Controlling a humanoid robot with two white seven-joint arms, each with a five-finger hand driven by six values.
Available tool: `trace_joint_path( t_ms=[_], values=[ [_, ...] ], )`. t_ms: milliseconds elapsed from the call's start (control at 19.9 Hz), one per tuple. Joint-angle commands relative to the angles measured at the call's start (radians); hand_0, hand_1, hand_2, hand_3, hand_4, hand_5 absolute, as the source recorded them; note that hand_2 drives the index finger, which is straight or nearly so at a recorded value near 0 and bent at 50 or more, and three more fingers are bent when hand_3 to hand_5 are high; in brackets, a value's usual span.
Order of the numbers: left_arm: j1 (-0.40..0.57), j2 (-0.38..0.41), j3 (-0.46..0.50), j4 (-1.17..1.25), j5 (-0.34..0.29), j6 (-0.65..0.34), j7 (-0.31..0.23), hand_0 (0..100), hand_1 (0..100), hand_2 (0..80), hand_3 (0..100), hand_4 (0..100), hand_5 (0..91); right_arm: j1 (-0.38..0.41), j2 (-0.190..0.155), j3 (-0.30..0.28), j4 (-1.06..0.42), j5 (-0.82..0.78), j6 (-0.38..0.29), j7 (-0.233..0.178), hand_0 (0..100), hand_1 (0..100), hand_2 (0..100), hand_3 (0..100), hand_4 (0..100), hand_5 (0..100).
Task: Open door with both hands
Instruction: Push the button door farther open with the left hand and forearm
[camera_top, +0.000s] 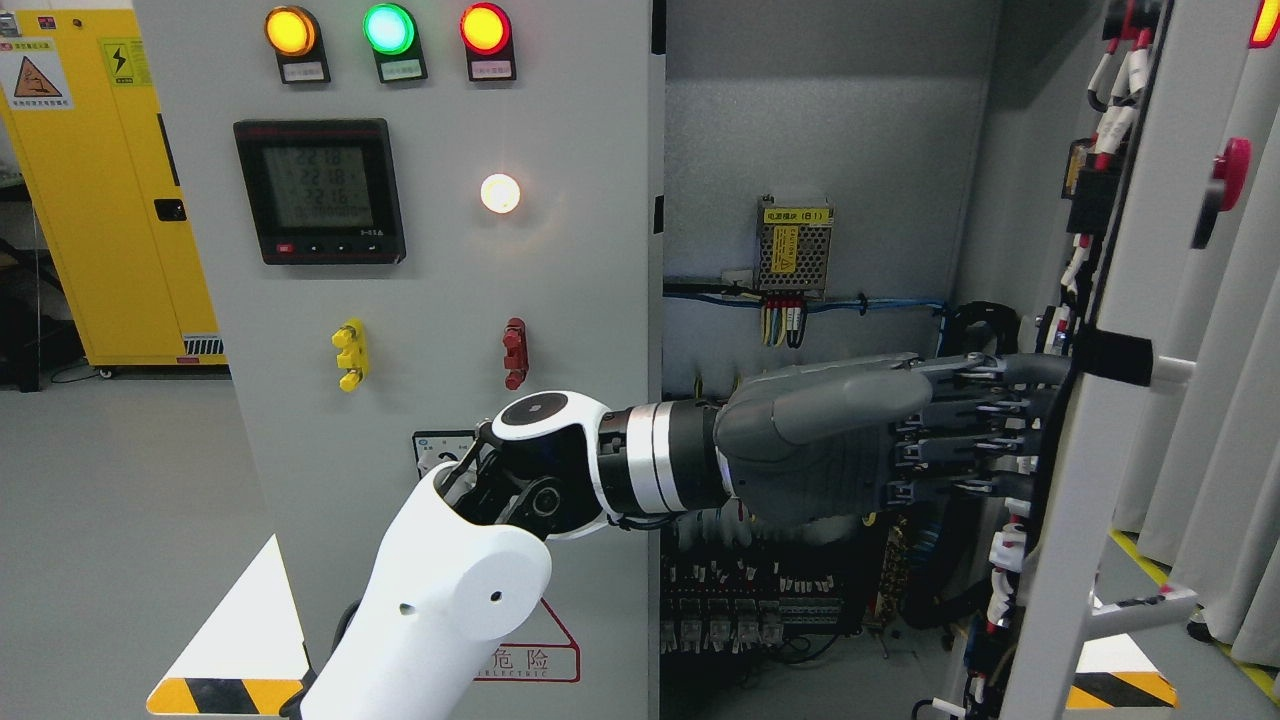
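I'm pushing my left robot hand (880, 440), fingers straight and gripping nothing, against the cabinet door (1100, 400)'s inner edge. It's swinging wide, so flat fingers are giving leverage.

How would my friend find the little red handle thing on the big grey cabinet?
Find the closed grey door with three round lights along its top and a black meter below them. Go down past the single white lamp to two small knobbly handles side by side. The red handle is the right one, directly under the white lamp; its neighbour is yellow.
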Motion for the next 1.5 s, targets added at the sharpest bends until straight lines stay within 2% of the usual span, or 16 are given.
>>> trace_joint_path(
  t_ms=[0, 100, 451, 802, 1053, 1454],
  values=[
    [0.0, -0.113, -0.018, -0.034, -0.035, 0.003, 0.026, 12, 56, 0.0, 0, 0, 0.0, 0.0, 0.0, -0.026, 0.0, -0.021, 0.0, 0.003, 0, 50, 4, 0, 0, 0],
    [0.009, -0.139, -0.025, -0.056, -0.061, 0.003, 0.037, 12, 56, 0.0, 0, 0, 0.0, 0.0, 0.0, -0.025, 0.0, -0.021, 0.0, 0.003, 0, 50, 4, 0, 0, 0],
    [0.012, -0.153, -0.074, -0.082, -0.063, -0.003, 0.125, 12, 56, 0.0, 0, 0, 0.0, 0.0, 0.0, -0.026, 0.0, -0.021, 0.0, 0.003, 0, 50, 4, 0, 0, 0],
    [0.012, -0.153, -0.131, -0.082, -0.055, -0.02, 0.25, 12, 56, 0.0, 0, 0, 0.0, 0.0, 0.0, -0.026, 0.0, -0.021, 0.0, 0.003, 0, 50, 4, 0, 0, 0],
    [-0.019, -0.153, -0.202, -0.077, -0.052, -0.06, 0.253, 12, 56, 0.0, 0, 0, 0.0, 0.0, 0.0, -0.026, 0.0, -0.021, 0.0, 0.003, 0, 50, 4, 0, 0, 0],
    [-0.036, -0.153, -0.249, -0.073, -0.05, -0.12, 0.263, 12, 56, 0.0, 0, 0, 0.0, 0.0, -0.002, -0.026, 0.0, -0.021, 0.0, 0.003, 0, 50, 4, 0, 0, 0]
  ],
)
